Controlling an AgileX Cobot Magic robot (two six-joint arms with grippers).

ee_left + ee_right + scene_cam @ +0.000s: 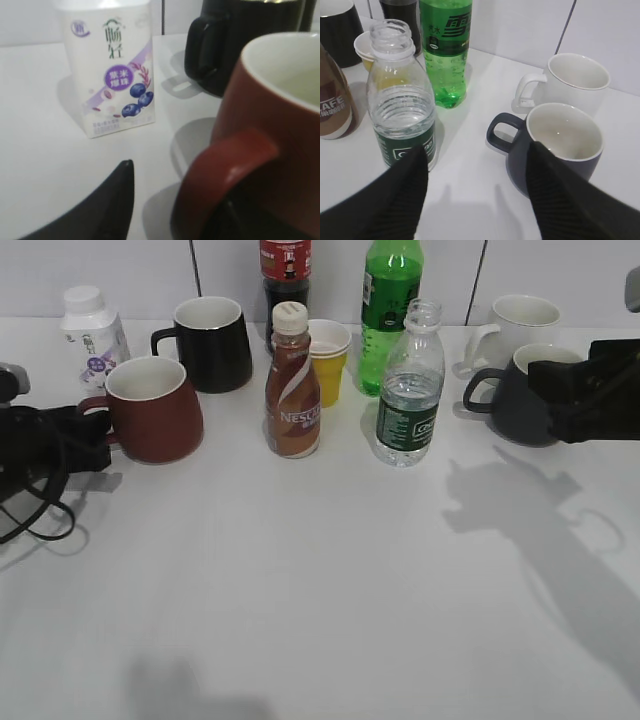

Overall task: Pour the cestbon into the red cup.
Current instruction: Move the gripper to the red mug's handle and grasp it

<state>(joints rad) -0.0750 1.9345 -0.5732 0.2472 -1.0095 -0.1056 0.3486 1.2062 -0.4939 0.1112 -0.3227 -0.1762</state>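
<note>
The cestbon [410, 390], a clear uncapped bottle with a dark green label, stands upright at the centre right of the table. It also shows in the right wrist view [402, 100]. The red cup [153, 408] stands at the left, its handle toward my left gripper [100, 435]. In the left wrist view the handle [225, 170] lies between my left gripper's fingers [175, 200], with a gap at the left finger. My right gripper [477, 155] is open and empty. It is in front of a dark grey-blue mug [555, 145], at the right in the exterior view [540, 398].
A brown Nescafe bottle [293, 385], a yellow paper cup [328, 360], a green soda bottle [388, 310], a black mug [210, 340], a dark cola bottle [285, 275], a white mug [520, 325] and a white milk carton [92, 335] crowd the back.
</note>
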